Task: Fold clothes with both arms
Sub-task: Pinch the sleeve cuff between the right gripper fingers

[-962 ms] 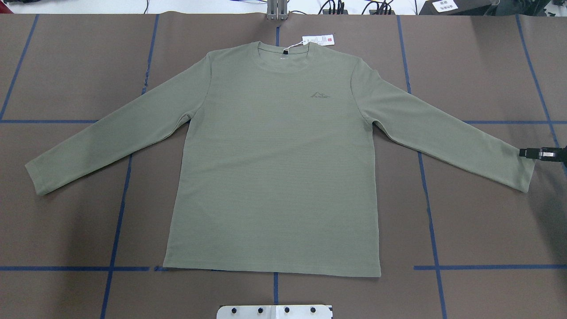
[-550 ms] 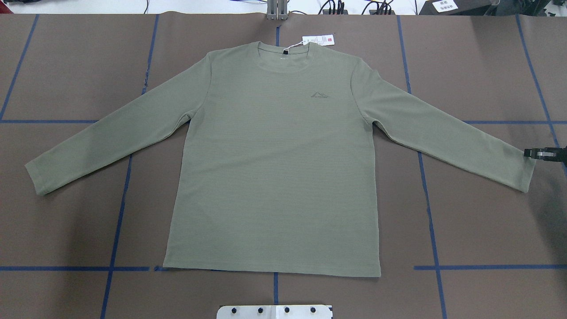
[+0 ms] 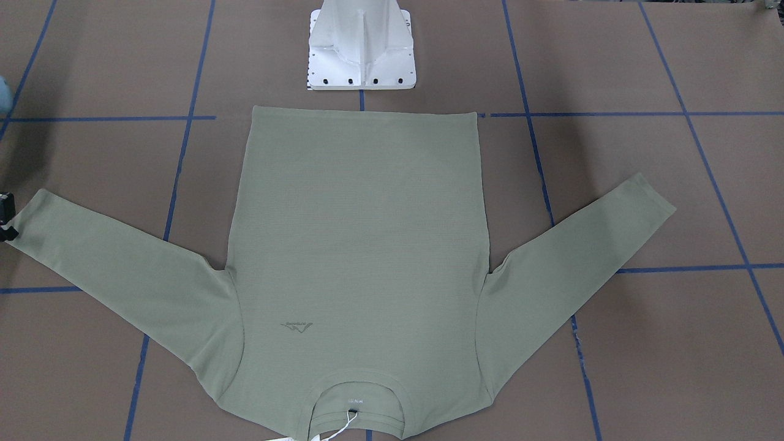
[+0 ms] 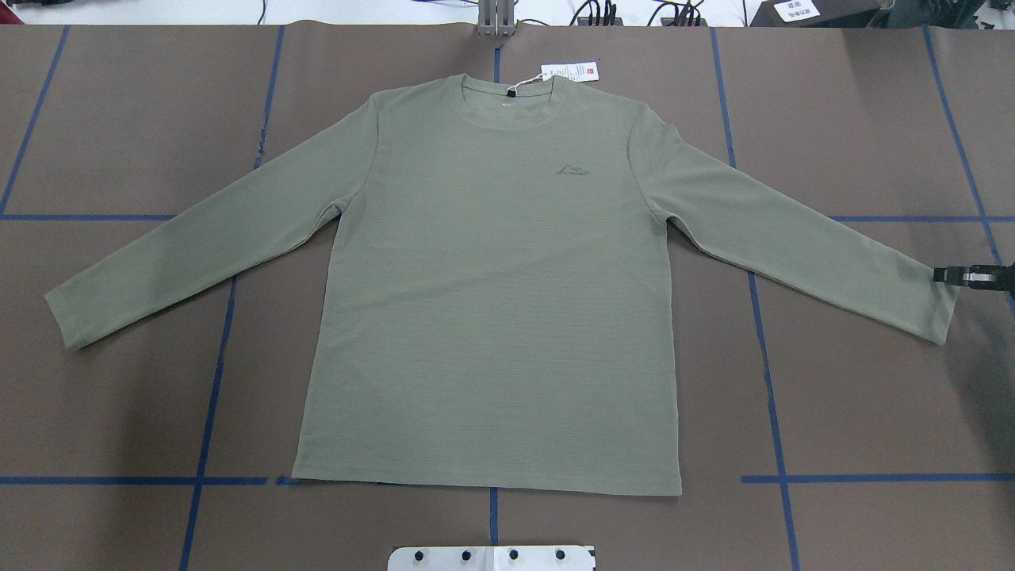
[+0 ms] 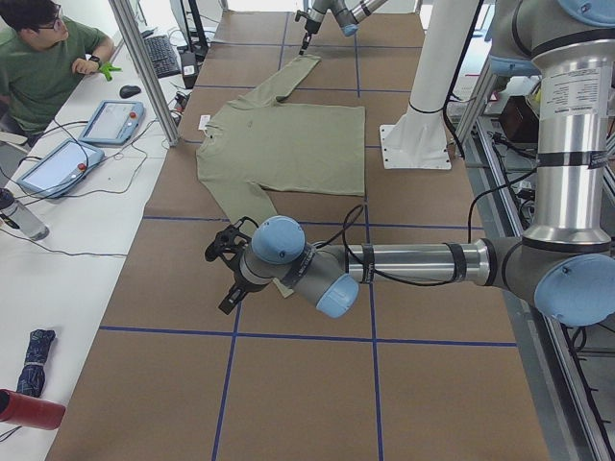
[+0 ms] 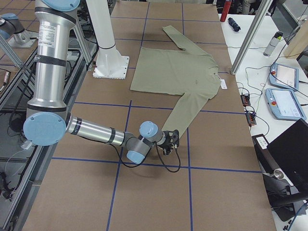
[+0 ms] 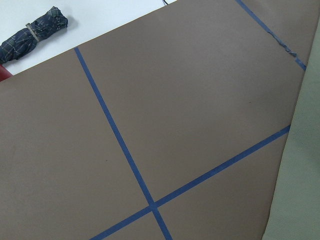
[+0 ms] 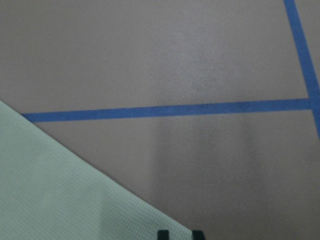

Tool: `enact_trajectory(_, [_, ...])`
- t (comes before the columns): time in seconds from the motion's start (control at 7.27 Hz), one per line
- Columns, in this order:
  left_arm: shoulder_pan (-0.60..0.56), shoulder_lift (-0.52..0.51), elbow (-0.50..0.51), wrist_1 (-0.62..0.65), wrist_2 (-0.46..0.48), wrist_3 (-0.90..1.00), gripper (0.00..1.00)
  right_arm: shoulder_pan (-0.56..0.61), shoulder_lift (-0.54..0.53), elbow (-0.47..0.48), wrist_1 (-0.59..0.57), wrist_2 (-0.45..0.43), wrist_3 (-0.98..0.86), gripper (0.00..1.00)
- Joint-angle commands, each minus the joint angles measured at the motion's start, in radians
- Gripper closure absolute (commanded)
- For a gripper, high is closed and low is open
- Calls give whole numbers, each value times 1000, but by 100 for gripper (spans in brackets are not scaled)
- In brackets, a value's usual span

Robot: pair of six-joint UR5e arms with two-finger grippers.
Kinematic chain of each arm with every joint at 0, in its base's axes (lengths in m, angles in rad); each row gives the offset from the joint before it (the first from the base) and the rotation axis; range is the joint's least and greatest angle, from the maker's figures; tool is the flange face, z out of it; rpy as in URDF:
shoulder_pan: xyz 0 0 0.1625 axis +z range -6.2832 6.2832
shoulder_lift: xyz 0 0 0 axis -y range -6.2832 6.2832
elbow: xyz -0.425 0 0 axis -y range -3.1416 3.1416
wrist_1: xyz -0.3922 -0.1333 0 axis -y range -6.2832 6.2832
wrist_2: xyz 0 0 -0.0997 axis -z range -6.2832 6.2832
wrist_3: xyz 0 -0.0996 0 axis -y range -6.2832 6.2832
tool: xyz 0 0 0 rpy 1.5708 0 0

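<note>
The sage-green shirt (image 4: pixel 492 301) lies flat and face up on the brown table, sleeves spread, with its hang tag (image 4: pixel 568 71) beside the collar. My right gripper (image 4: pixel 947 275) is low at the far corner of the shirt's left cuff (image 4: pixel 940 309). It also shows at the left edge of the front view (image 3: pixel 7 217). In the right wrist view its fingertips (image 8: pixel 163 234) stand slightly apart with the cuff corner (image 8: pixel 75 200) just reaching them. My left gripper (image 5: pixel 226 269) shows only in the exterior left view, near the other cuff (image 4: pixel 67 317); it is open.
The white pedestal base (image 3: pixel 361 55) stands at the robot's side of the table by the shirt's hem. Blue tape lines cross the mat. A folded umbrella (image 7: pixel 35 30) lies off the mat. An operator (image 5: pixel 43 58) sits by control tablets (image 5: pixel 110 120).
My right gripper almost closed at the cuff, without moving from its place. The shirt has not moved.
</note>
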Motion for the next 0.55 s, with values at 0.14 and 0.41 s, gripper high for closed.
enact_trajectory(0.14, [0,6,-5,0,0,1,0,2,-7,-2,-3,-10,1,27])
enact_trajectory(0.41, [0,6,11,-30,-8,-1,0,0,-8,-10,-3,-16,3,27])
